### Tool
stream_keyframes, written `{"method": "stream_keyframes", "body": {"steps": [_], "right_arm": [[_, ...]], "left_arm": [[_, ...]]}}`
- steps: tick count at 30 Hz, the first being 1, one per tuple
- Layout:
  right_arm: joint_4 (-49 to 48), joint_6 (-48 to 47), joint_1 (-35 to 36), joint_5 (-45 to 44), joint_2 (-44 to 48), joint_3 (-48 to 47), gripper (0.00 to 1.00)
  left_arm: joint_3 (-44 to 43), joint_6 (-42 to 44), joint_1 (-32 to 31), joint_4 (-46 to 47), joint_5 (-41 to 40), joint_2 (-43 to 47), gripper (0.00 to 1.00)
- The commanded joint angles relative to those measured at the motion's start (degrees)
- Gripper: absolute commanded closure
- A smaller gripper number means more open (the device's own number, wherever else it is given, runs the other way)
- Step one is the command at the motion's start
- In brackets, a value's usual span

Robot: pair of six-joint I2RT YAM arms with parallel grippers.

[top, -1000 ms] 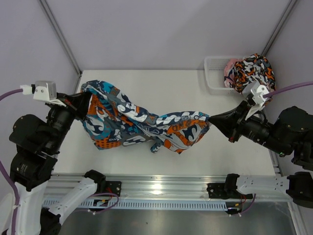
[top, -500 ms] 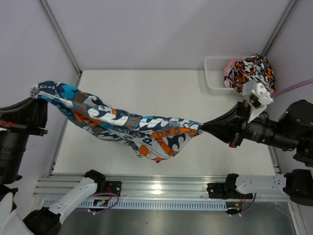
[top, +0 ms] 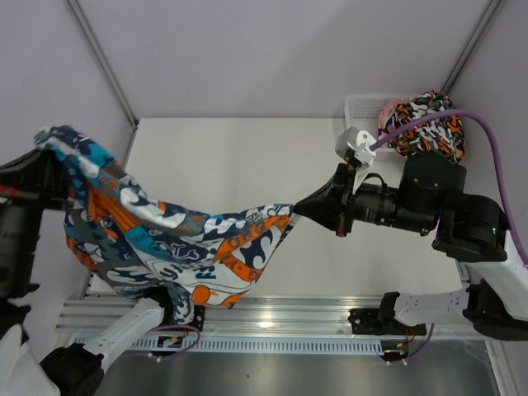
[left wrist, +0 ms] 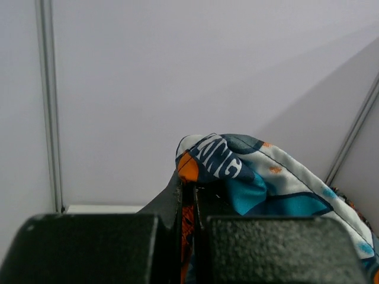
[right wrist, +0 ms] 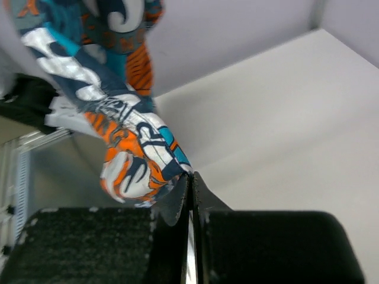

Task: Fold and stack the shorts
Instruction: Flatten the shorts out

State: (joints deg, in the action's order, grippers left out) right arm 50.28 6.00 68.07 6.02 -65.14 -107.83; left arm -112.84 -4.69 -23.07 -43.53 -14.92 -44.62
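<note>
Well, above the table (top: 247, 157) the teal-blue shorts (top: 165, 243) hang slung in mid-air, their belly sagging past the near edge, where it could snag the front rail (top: 272, 309). The blotched shorts (top: 425, 115) sit heaped at the basket (top: 360, 124), far right. My 2 pinches, left gripper (left wrist: 188, 198) and right gripper (right wrist: 190, 180), each clamp a corner tight; pulling taut could slip that thin bite.

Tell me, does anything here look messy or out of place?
The teal-blue shorts aren't lying flat: the left hand and right hand pinch opposite ends, and the cloth sags crumpled between them, seemingly past the near-left edge of the table. The blotched shorts spill over the rim of the white basket.
</note>
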Motion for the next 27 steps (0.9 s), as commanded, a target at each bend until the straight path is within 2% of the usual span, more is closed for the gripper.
{"method": "stream_keyframes", "body": {"steps": [1, 7, 8, 11, 16, 18, 20, 23, 25, 26, 27], "right_arm": [[-4.0, 2.3, -8.2, -0.6, 1.2, 5.4, 1.0], [-13.1, 6.5, -28.0, 13.6, 4.0, 25.0, 1.0], [-16.7, 6.9, -30.3, 17.6, 4.9, 30.3, 1.0], [-22.7, 9.3, -39.4, 24.7, 4.6, 36.4, 1.0], [-29.2, 11.6, -48.8, 25.8, -0.8, 45.1, 1.0], [-31.6, 11.8, -50.7, 23.7, -3.7, 48.1, 1.0], [-32.9, 12.3, -51.3, 20.7, -4.4, 50.1, 1.0], [-33.6, 14.7, -52.4, 16.6, -3.9, 53.8, 1.0], [-33.7, 15.7, -53.4, 16.2, -3.4, 55.2, 1.0], [-31.7, 17.2, -53.4, 14.6, -3.1, 55.2, 1.0], [-30.7, 17.8, -53.0, 14.5, -2.9, 55.2, 1.0]], "left_arm": [[7.8, -1.8, 0.5, 6.1, -0.3, -8.1, 1.0], [24.0, -6.5, 0.5, 18.8, -3.0, -13.7, 1.0], [30.2, -8.0, 0.5, 21.1, -2.9, -15.0, 1.0], [36.6, -9.8, 0.5, 30.4, -3.0, -18.7, 1.0], [41.9, -9.5, 0.6, 43.4, -3.5, -34.1, 1.0], [39.6, -8.9, 0.6, 50.4, -3.4, -42.9, 1.0], [36.7, -8.5, 0.6, 50.6, -2.1, -49.4, 1.0], [23.2, -7.8, 0.7, 48.2, -0.6, -61.4, 1.0], [18.6, -8.1, 0.7, 47.1, 1.4, -69.4, 1.0], [11.5, -8.3, 0.7, 45.4, 2.3, -72.1, 1.0], [8.7, -8.4, 0.7, 44.1, 2.8, -74.5, 1.0]]}}
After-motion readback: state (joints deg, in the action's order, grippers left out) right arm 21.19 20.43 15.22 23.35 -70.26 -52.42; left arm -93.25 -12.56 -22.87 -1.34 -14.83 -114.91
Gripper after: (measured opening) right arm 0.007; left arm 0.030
